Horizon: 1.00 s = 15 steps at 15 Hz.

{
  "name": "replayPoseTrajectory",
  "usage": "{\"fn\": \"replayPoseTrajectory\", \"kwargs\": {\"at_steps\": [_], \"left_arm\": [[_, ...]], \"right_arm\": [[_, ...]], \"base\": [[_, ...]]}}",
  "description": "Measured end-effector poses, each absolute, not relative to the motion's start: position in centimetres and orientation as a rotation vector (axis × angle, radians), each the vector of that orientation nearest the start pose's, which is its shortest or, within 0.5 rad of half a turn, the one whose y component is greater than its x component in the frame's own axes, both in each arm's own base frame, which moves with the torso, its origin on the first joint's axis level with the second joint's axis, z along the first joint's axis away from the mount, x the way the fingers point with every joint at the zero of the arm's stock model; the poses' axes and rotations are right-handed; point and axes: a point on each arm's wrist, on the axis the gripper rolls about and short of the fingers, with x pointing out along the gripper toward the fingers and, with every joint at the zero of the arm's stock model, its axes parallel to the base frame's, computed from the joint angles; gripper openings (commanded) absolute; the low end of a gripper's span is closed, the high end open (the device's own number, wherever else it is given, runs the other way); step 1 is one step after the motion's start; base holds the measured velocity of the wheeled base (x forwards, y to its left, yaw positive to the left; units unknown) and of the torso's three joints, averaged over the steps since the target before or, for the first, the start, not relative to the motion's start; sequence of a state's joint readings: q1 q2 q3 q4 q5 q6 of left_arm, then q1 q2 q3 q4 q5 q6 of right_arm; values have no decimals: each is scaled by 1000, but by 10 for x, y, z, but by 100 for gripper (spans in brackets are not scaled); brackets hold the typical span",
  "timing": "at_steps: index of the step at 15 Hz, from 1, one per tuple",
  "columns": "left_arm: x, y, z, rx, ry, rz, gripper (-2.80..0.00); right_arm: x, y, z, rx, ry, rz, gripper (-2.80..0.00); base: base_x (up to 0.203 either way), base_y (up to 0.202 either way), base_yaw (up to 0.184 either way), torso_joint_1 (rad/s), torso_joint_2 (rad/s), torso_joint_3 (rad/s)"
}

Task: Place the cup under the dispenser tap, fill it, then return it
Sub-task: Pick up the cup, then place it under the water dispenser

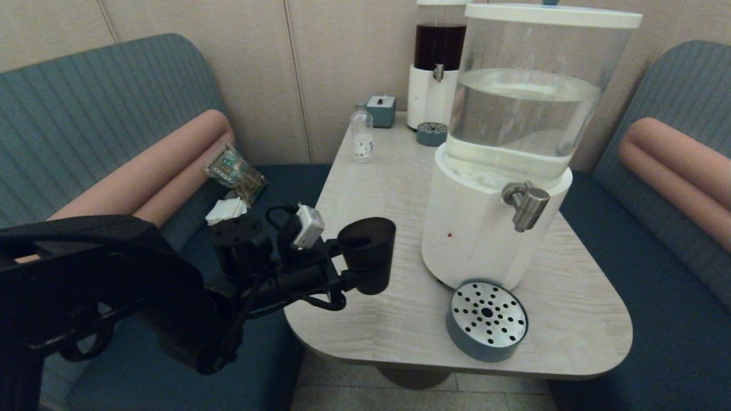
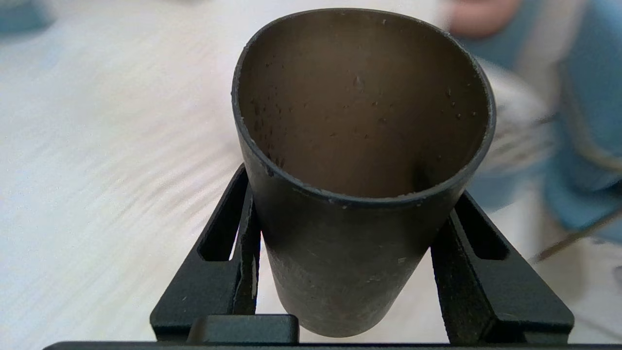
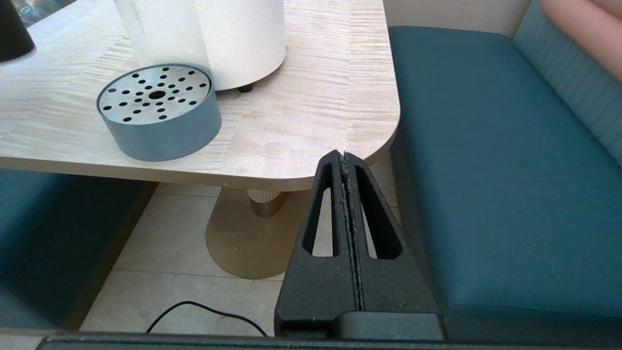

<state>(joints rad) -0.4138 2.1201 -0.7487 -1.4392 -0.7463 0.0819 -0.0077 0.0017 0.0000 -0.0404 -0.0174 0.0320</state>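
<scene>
The cup (image 1: 368, 251) is a dark tapered tumbler held just above the table's left edge, roughly upright, with my left gripper (image 1: 361, 281) shut on its lower wall. In the left wrist view the cup (image 2: 359, 253) sits between both fingers (image 2: 233, 253), and its inside shows no water. The dispenser tap (image 1: 526, 204) is a steel spout on the white-based dispenser (image 1: 474, 228), to the right of the cup and well apart from it. A round perforated drip tray (image 1: 486, 327) lies below the tap. My right gripper (image 3: 343, 155) is shut and empty, low beside the table's front right corner.
A small clear bottle (image 1: 362, 134), a teal box (image 1: 381, 110) and the dark-liquid dispenser (image 1: 437, 63) with its own small tray (image 1: 432, 133) stand at the back. A snack packet (image 1: 234, 171) and tissue (image 1: 227, 210) lie on the left bench. Benches flank the table (image 1: 571, 297).
</scene>
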Motion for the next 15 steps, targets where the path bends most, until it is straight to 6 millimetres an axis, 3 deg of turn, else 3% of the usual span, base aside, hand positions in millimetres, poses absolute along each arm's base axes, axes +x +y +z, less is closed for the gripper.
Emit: {"fn": "replayPoseTrajectory", "kwargs": {"at_steps": [3,5,8,15], "left_arm": [[291,-198,129,64,-170,-1206,-280],[282,-217,141,47,-211,-1215,-280],[283,-234,144,37,-236,-1238,-280],[292,-277,128,6,-244,-1269,-280]], "right_arm": [[-23,0,80,32,-39,-24,-280],[-23,0,80,32,-39,-24,-280],[-23,0,80,32,-39,-25,-280],[-23,0,80,33,-39,-25,-280]], "base": [[0,0,0,0,0,0],[0,0,0,0,0,0],[0,0,0,0,0,0],[0,0,0,0,0,0]]}}
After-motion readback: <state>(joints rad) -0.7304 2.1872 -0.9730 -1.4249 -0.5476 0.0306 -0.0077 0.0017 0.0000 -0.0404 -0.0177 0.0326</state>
